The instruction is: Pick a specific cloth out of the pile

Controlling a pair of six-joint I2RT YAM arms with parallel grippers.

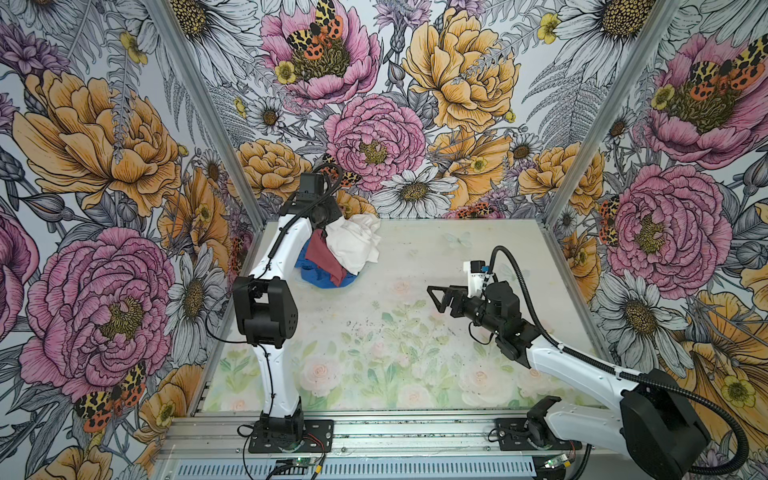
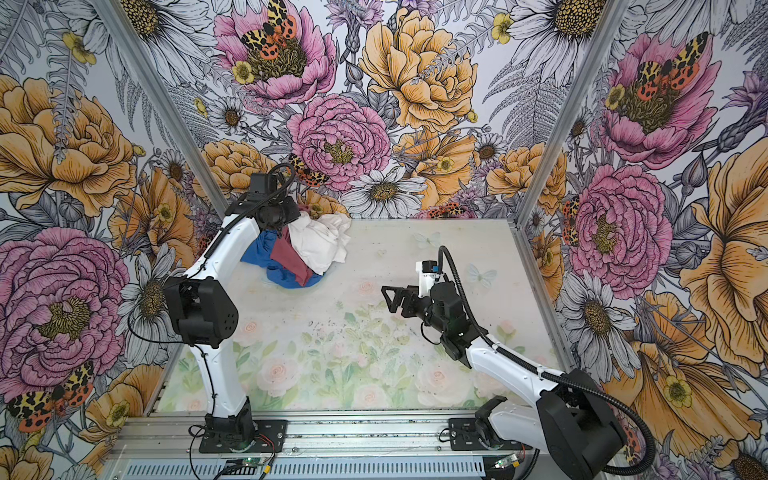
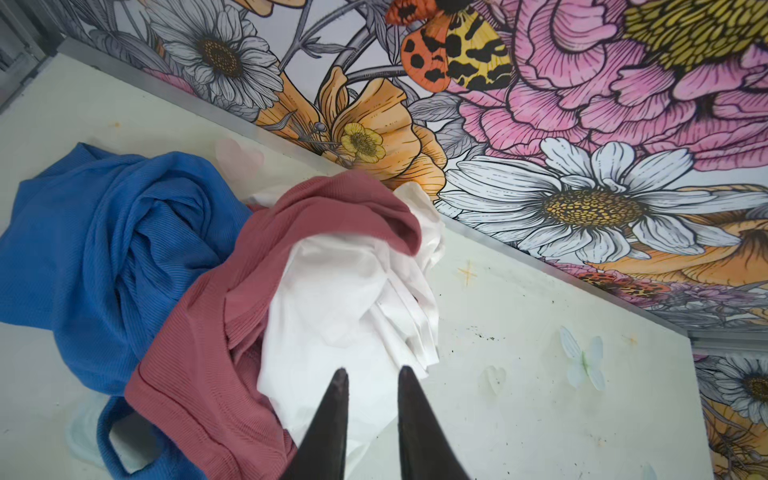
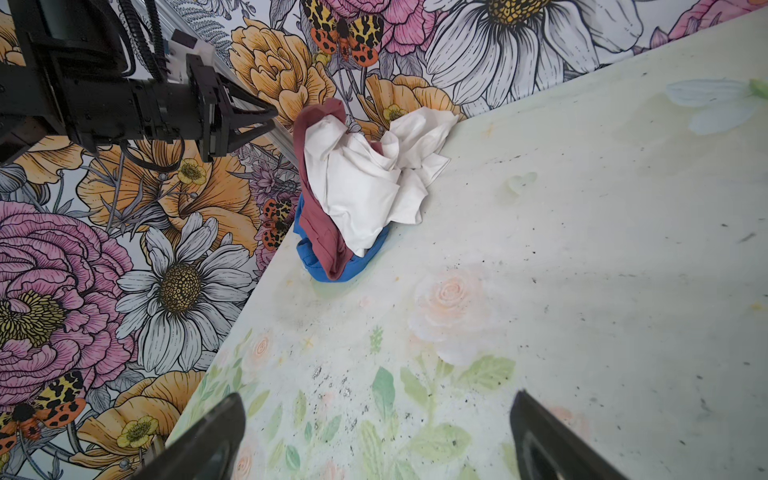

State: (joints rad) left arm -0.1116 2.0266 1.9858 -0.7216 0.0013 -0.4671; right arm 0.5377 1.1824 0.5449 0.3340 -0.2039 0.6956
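The left claw (image 3: 370,374) is hanging slightly parted over the white cloth (image 3: 345,307) atop the pile (image 1: 332,253) by the table's (image 1: 457,257) far edge; the right claw (image 4: 374,436) is gaping wide, empty.

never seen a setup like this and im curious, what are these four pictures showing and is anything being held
Two robot arms stand at a table inside a box with flowered walls. Two pictures look down from above; the other two come from cameras on each arm's wrist. Near the back wall lies the pile: a white cloth, a dusty red cloth and a blue cloth. The left gripper sits just over the white cloth with its jaws a little apart; the pictures show no grip. The right gripper is wide open over the bare table, holding nothing.
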